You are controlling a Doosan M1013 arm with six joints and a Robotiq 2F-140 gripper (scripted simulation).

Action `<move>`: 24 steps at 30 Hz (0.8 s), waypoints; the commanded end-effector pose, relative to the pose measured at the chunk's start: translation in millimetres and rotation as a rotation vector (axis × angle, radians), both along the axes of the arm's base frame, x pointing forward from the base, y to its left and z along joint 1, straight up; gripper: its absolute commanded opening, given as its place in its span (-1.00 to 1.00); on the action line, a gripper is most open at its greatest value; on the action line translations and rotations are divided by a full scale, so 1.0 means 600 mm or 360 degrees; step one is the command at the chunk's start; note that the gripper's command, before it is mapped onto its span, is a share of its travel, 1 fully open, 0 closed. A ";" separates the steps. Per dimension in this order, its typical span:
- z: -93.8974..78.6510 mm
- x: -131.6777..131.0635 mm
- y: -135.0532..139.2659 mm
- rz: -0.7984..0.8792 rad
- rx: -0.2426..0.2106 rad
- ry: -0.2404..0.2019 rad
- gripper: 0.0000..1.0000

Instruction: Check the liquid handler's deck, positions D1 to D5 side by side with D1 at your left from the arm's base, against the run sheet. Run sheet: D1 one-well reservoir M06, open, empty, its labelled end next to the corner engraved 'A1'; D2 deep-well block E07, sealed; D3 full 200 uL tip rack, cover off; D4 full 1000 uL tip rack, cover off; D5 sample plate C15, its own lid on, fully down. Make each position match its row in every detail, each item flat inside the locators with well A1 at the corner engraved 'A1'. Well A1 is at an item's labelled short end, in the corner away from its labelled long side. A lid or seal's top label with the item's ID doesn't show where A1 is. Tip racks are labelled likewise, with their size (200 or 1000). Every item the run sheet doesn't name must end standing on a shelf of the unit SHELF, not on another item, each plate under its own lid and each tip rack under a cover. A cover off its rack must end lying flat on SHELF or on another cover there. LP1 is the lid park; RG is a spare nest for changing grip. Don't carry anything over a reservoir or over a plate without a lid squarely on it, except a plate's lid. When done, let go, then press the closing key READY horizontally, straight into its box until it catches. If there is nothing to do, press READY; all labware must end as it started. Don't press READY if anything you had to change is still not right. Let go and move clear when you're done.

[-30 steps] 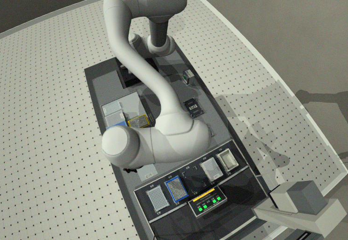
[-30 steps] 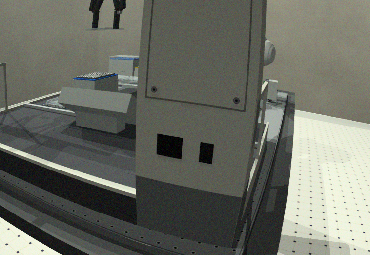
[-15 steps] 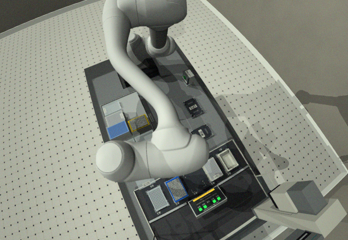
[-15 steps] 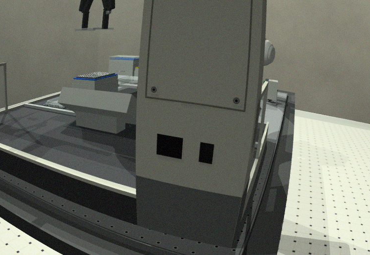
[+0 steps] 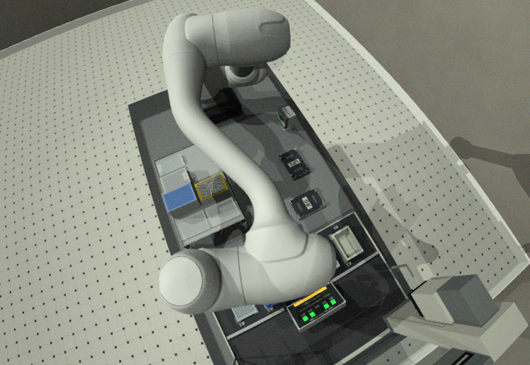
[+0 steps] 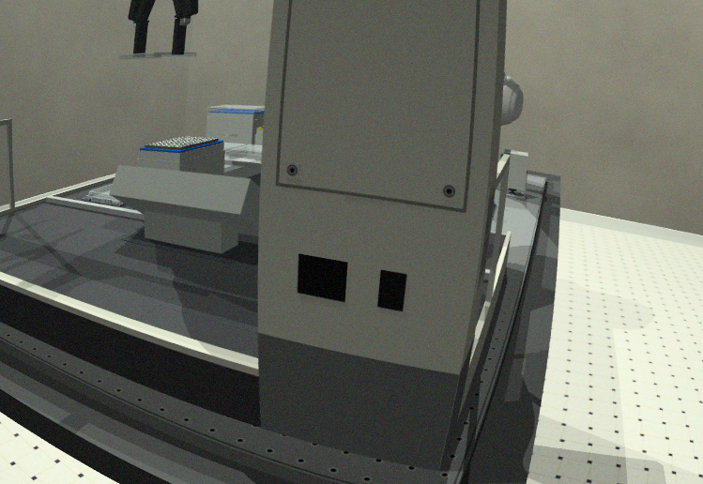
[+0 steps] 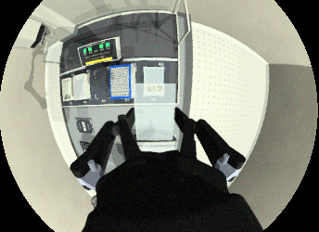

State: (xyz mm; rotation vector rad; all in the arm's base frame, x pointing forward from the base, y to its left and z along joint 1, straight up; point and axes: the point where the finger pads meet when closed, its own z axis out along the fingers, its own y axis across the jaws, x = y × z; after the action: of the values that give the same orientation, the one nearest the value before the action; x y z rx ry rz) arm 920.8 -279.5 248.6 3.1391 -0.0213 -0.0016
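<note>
My gripper (image 7: 154, 113) is shut on a thin clear lid (image 7: 154, 112) and holds it flat, high above the bench. In the exterior view the gripper (image 6: 158, 31) and the lid (image 6: 157, 54) show at the top left. The wrist view looks down at the deck row: a white reservoir (image 7: 80, 86) at one end, a blue-rimmed tip rack (image 7: 121, 81) and a pale plate (image 7: 152, 75) just beyond the lid. In the overhead view the arm hides most of the deck. Only the reservoir (image 5: 346, 242), a corner of the plate (image 5: 244, 312) and a sliver of the blue rack (image 5: 269, 305) show.
The shelf unit (image 5: 197, 193) holds a blue tip rack (image 5: 179, 198), a yellow-rimmed rack (image 5: 210, 187) and pale covers. Two dark nests (image 5: 294, 164) (image 5: 307, 202) lie mid-bench. A key box (image 5: 286, 116) stands near the arm's base. A panel with green lights (image 5: 315, 307) sits behind the deck, beside a tall grey tower (image 6: 380, 228).
</note>
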 end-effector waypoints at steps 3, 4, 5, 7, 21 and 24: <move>0.002 0.040 -0.002 0.0000 0.0000 -0.0001 -0.80; 0.002 0.048 -0.002 0.0000 0.0000 -0.0001 -0.80; 0.002 0.056 -0.002 0.0000 0.0000 -0.0001 -0.80; 0.002 0.073 -0.003 0.0000 0.0000 -0.0001 -0.80; 0.002 0.126 -0.005 0.0000 0.0000 -0.0001 -0.80; 0.002 0.126 -0.005 0.0000 0.0000 -0.0001 -0.80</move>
State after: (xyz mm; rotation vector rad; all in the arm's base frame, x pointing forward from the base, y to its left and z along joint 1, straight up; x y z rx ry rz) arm 996.4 -282.9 248.0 3.1394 -0.0213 -0.0035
